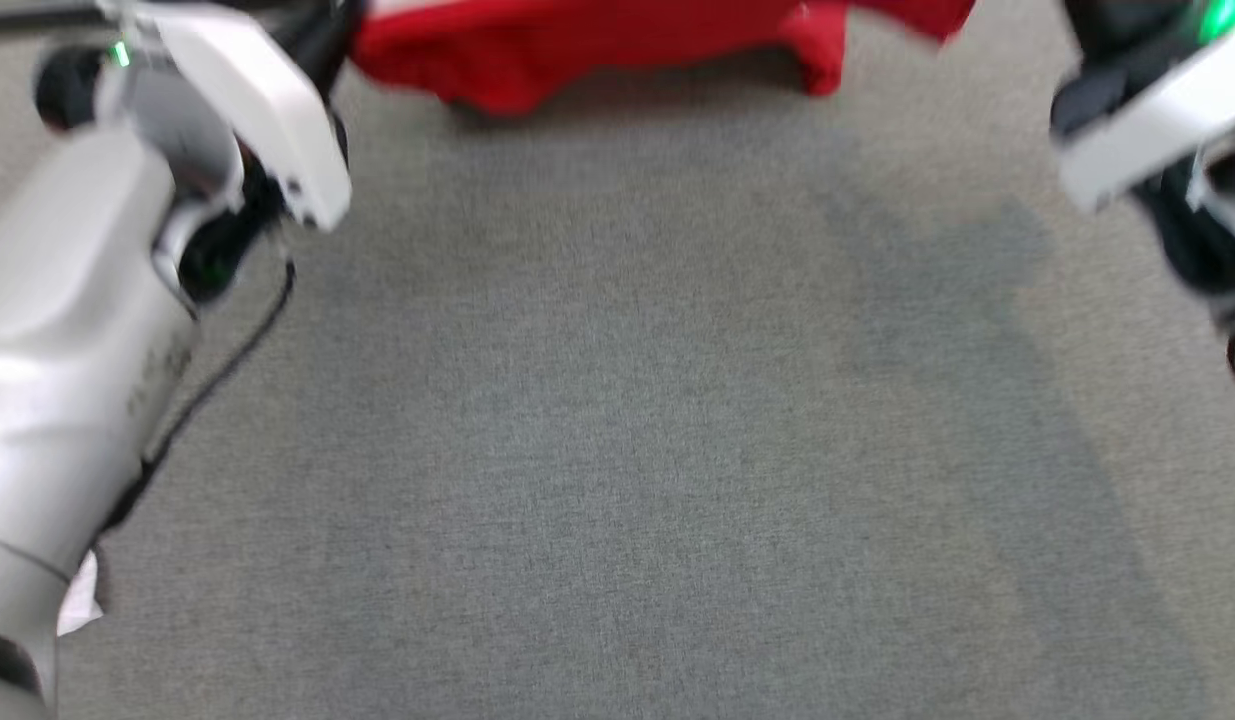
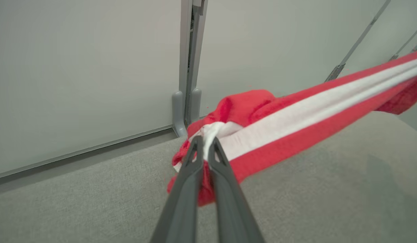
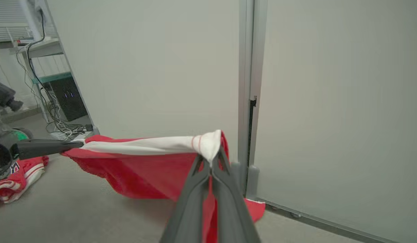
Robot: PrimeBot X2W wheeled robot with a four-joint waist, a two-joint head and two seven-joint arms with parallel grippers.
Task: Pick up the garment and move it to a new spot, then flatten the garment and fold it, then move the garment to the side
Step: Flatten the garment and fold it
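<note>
A red garment (image 1: 597, 45) hangs blurred above the grey table top (image 1: 617, 450), its lower edge throwing a shadow just beneath. Left of the garment a pale left forearm (image 1: 67, 350) rises, a black cable (image 1: 227, 370) trailing alongside it. Right of the garment is the right arm (image 1: 1147, 130).

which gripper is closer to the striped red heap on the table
Left. The left gripper pinches the garment at the end nearer the heap; the right gripper holds the garment's far end.

Pale grey forearm shells (image 1: 67, 300), black cable (image 1: 227, 368), dark grey fingers (image 2: 182, 202).
</note>
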